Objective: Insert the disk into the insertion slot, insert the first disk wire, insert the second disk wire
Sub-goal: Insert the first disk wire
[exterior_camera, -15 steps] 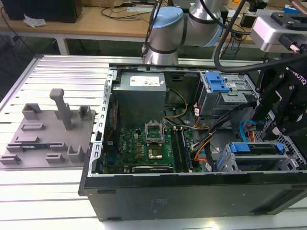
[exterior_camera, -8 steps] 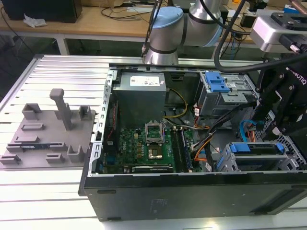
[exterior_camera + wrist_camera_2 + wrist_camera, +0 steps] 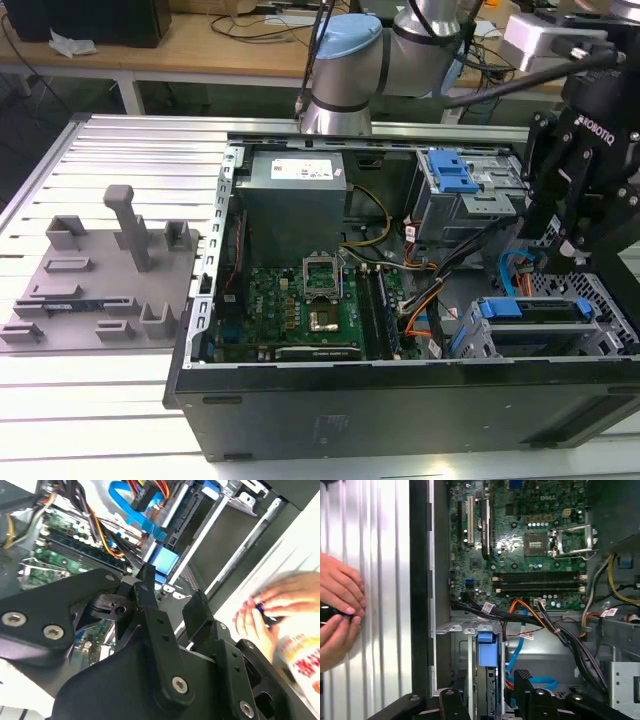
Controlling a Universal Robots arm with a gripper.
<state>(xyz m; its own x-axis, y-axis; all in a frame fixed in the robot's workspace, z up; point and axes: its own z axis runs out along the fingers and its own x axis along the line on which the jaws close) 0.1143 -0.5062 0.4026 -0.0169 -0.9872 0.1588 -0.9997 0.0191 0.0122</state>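
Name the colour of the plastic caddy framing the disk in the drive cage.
Bright blue; the caddy shows best in the exterior view.

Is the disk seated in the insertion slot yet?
In. The disk, blue-framed, lies inside the insertion slot; the open gripper holds nothing.

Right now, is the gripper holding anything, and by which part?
Nothing. The gripper is open, the gap between its fingers empty, above the disk sitting in the insertion slot.

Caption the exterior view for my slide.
Open gripper poised above the disk, which sits in the insertion slot of an open computer case.
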